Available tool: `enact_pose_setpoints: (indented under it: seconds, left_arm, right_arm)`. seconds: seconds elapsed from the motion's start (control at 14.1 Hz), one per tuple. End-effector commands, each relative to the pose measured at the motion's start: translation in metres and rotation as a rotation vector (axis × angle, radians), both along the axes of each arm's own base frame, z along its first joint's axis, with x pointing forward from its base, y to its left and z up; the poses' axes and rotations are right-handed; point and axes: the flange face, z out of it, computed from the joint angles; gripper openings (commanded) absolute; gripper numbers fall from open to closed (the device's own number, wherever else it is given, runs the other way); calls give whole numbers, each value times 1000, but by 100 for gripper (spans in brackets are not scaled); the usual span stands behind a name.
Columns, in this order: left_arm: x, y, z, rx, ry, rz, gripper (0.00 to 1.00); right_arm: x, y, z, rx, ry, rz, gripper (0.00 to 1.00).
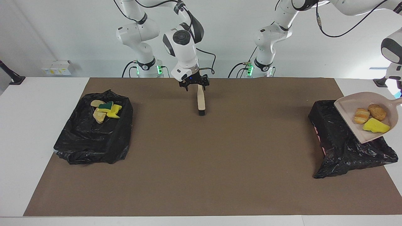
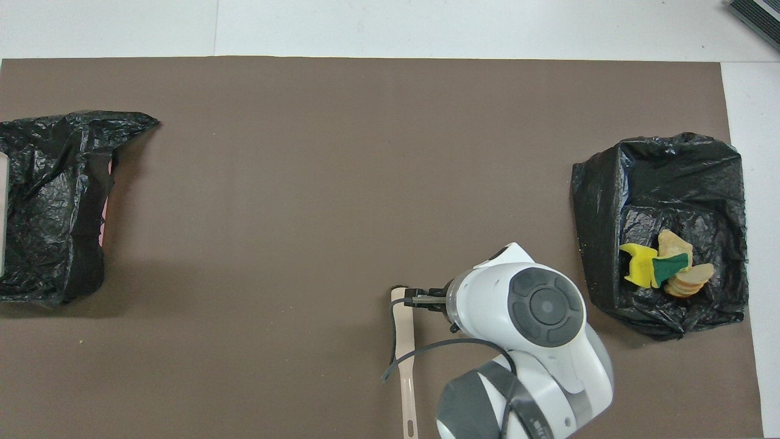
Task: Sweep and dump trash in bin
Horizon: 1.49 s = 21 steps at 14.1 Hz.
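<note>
Right gripper (image 1: 197, 85): fingers spread wide, gripping nothing; it hangs over the bristle end of the brush.
Brush (image 1: 201, 100): lies flat on the brown mat (image 1: 201, 163), mid-table, handle toward the robots and dark bristles pointing away from them.
Left arm (image 1: 391, 50): reaches out over its own end of the table (its hand is cut off by the frame edge in the facing view and does not show from overhead).
Left gripper: pressed together on the dustpan's handle, which runs out of frame toward it.
Dustpan (image 1: 348, 106): up in the air, tilted, over the black-bagged bin at the left arm's end.
Trash in the dustpan: three scraps lying close together, namely an orange-brown scrap (image 1: 377, 112), a striped tan-and-orange scrap (image 1: 361, 115) and a yellow scrap (image 1: 376, 126), the yellow one lowest in the pan.
Bin at the left arm's end (image 1: 339, 147): covered in crumpled black plastic; what lies inside cannot be seen.
Bin at the right arm's end (image 1: 91, 141): also lined with a black bag, standing on the mat.
Trash in that bin (image 1: 105, 110): a small pile of four scraps, yellow, pale tan and one yellow with a green layer, touching one another in the part nearest the robots.
Table (image 1: 31, 125): white, showing around the mat.
</note>
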Motion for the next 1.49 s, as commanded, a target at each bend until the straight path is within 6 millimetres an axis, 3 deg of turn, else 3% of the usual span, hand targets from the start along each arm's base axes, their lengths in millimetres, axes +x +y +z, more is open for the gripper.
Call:
enact_pose_setpoints:
  seconds: [0.0, 0.21, 0.28, 0.5, 0.78, 1.0, 1.28, 1.42]
  left_arm:
    - [-17, -24, -3, 97, -8, -82, 0]
    - [-25, -30, -2, 175, -20, -84, 0]
    - [-21, -40, 1, 215, -12, -113, 0]
    - [-25, -45, 6, 272, -28, -82, 0]
    - [-34, -49, 33, 315, -49, -82, 0]
    - [-36, -85, 42, 329, -17, -51, 0]
    - [-41, -148, 36, 245, -58, 65, 0]
    - [-46, -176, 22, 105, -90, 170, 0]
  right_arm:
    - [26, -21, 20, -38, -23, -1, 100]
    - [47, -62, 52, -69, 0, 19, 100]
    - [55, -82, 64, -69, 7, 6, 100]
    - [74, -144, 99, -63, 18, -46, 100]
    - [80, -223, 160, -54, 37, -57, 100]
    - [76, -250, 186, -62, 19, -5, 100]
    - [62, -287, 252, -165, -12, 67, 100]
    - [59, -290, 247, -159, -2, 72, 100]
